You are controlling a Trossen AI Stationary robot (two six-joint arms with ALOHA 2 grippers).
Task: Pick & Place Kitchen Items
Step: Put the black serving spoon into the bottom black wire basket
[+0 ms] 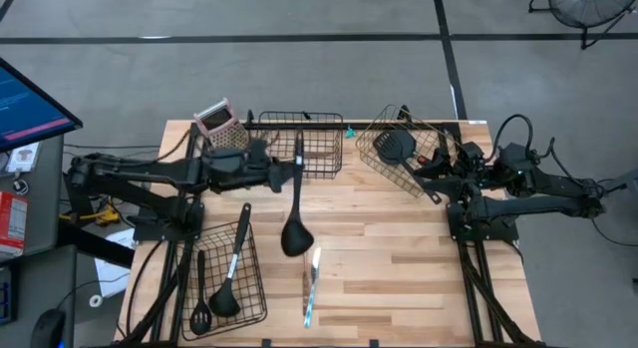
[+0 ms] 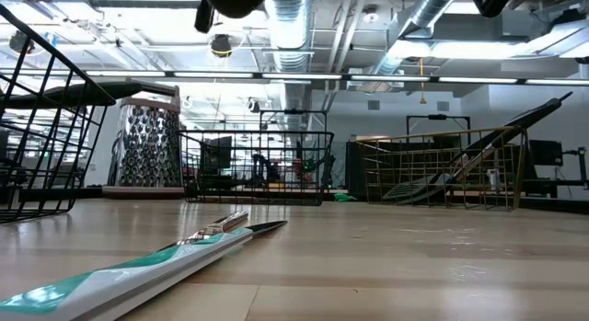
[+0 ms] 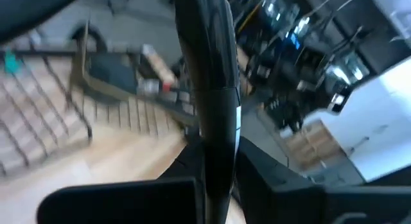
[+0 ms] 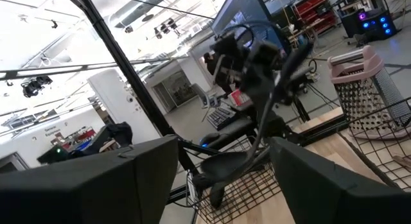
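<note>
While its bowl hangs over the middle of the wooden table, the slim black ladle is clamped by its handle in the left gripper beside the black wire basket. The right gripper waits parted at the gold basket.

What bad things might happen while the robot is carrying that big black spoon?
1. The left gripper holds the black ladle near the top of its handle, so the heavy bowl hangs far out and might swing or slip from the jaws.
2. The ladle hangs above the silvery utensil on the table; lowering it there could knock that one away.
3. The black wire basket at the front already holds two black utensils, so the ladle could catch on its rim.
</note>
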